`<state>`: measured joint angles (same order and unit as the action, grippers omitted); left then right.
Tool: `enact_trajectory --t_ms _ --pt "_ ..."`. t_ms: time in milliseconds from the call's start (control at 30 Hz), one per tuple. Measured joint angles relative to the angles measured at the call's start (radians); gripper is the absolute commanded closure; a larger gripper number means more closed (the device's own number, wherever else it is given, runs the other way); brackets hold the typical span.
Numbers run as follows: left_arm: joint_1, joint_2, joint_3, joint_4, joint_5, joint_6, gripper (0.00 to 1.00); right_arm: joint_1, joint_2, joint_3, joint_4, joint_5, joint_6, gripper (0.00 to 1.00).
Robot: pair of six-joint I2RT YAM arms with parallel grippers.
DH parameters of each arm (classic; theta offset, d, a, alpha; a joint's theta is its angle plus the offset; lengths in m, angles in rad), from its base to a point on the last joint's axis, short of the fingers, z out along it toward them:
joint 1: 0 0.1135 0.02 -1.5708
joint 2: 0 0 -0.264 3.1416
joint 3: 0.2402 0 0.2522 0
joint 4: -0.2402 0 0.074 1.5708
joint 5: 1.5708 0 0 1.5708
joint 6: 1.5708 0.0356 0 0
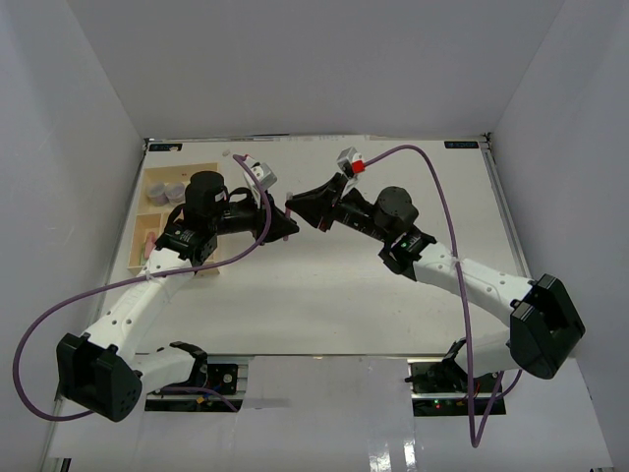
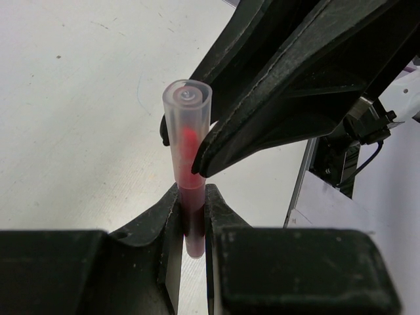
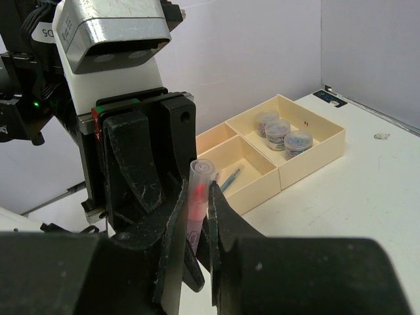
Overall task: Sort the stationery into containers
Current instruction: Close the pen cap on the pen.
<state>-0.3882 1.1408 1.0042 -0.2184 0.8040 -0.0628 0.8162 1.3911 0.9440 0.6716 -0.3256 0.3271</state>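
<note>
Looking down from the top camera, the left gripper (image 1: pixel 288 225) and right gripper (image 1: pixel 301 209) meet tip to tip. The pen between them is too small to make out here. The tray (image 1: pixel 147 216) lies behind the left gripper, well away from the right one, so the left arm is judged the nearer carrier.

From the left wrist, the red pen (image 2: pixel 187 138) stands straight up out of the left gripper (image 2: pixel 191 197), whose jaws pinch its pale pink lower end. The right gripper (image 2: pixel 184 152) clamps the clear cap just above.

From the right wrist, the right gripper (image 3: pixel 195 210) is closed on the same red pen (image 3: pixel 199 180), long axis upright and crossing both grips. The left gripper (image 3: pixel 157 190) faces it, touching the pen. The tray (image 3: pixel 315 154), with pots (image 3: pixel 282 131) in one section, sits beyond and to the right.
</note>
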Motion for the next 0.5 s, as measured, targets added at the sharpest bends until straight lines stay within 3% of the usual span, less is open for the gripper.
enact_trajectory --t_ms 500 --pt "-0.001 -0.071 -0.102 0.077 0.099 0.045 1.00 0.014 -0.069 -0.025 -0.029 -0.079 -0.028 0.92"
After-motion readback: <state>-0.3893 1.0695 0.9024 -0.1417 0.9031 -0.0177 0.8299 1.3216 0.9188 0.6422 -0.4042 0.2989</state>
